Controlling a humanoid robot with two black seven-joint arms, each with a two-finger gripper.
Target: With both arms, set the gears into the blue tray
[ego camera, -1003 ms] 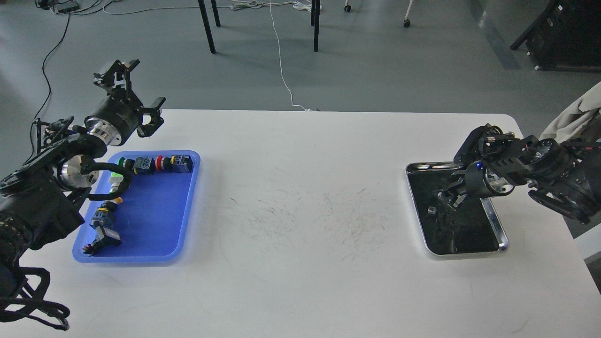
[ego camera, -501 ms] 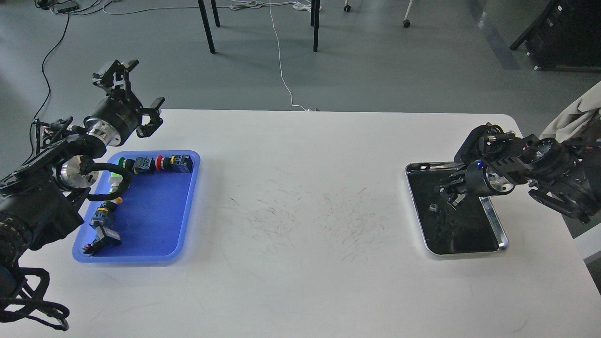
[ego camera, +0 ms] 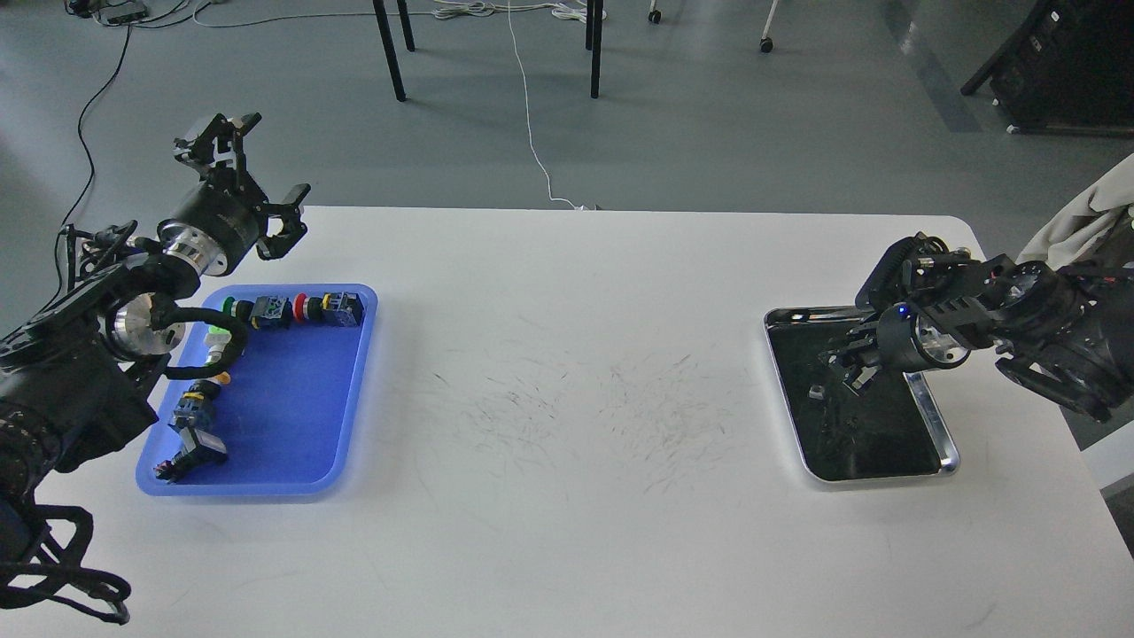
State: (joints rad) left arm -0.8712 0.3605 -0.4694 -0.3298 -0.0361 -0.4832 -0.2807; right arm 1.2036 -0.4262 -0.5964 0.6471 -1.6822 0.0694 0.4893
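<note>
The blue tray (ego camera: 297,416) lies at the table's left, with coloured push-button switches (ego camera: 292,311) along its far and left sides. My left gripper (ego camera: 255,182) hangs open and empty beyond the tray's far left corner. At the right, my right gripper (ego camera: 849,361) points down into the far part of the silver tray (ego camera: 886,476), just above its dark floor. Its fingers are too small and dark to tell apart. No gears can be made out against the dark inside. Only a tiny grey speck (ego camera: 816,390) shows near the fingertips.
The white table (ego camera: 567,532) carries dark scuff marks across its middle between the two trays. Chair legs (ego camera: 390,53) and cables (ego camera: 532,115) stand on the floor beyond the far edge. A pale cloth (ego camera: 1085,226) hangs at the right, behind my right arm.
My right gripper has stayed in place inside the silver tray. The left arm has stayed nearly still.
</note>
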